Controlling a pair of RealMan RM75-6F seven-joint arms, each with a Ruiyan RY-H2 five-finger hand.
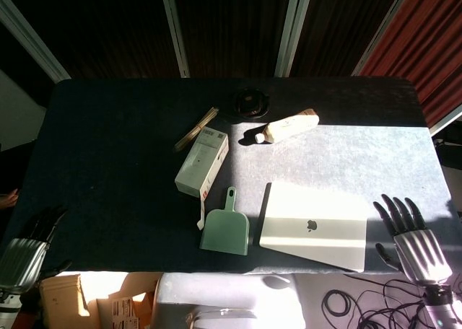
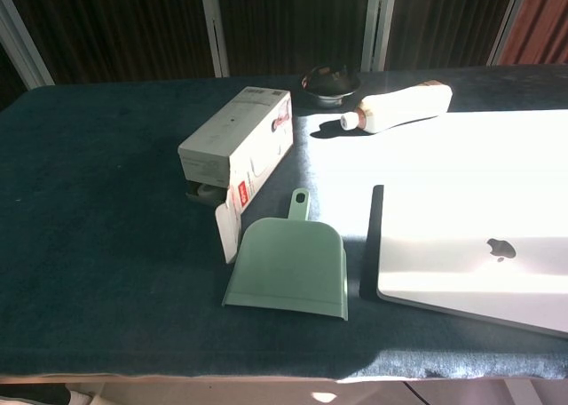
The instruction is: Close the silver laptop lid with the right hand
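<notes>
1. Left hand [image 1: 25, 251]: seen only in the head view, at the near left corner, over the table [image 1: 108, 163]. Dark fingers point up and away and lie loosely apart; nothing in them.
2. White carton [image 2: 238, 136]: well to the right of the left hand and beyond it, lying on its side. The near end flap hangs open with red print on it; the print is too small to read.
3. Bundle of thin sticks [image 1: 196, 128]: just beyond the carton, lying slantwise, visible in the head view only.
4. Green dustpan [image 2: 290, 263]: just nearer than the carton, roughly midway between the two hands, handle pointing away, its mouth toward the near table edge.
5. Dark round bowl [image 2: 330, 83]: far side of the table, beyond the dustpan, in shadow.
6. White bottle [image 2: 398, 106]: lies on its side just right of the bowl, cap toward the bowl, in sunlight. No legible label.
7. Silver laptop [image 2: 479, 267]: just left of the right hand, near the near table edge, well right of the dustpan. Lid lies flat and closed. A dark apple-shaped logo sits on the lid; no other writing readable.
8. Right hand [image 1: 411, 239]: at the near right, beside the laptop's right edge and apart from it. Fingers straight and spread wide, pointing away; it holds nothing. It does not appear in the chest view.
</notes>
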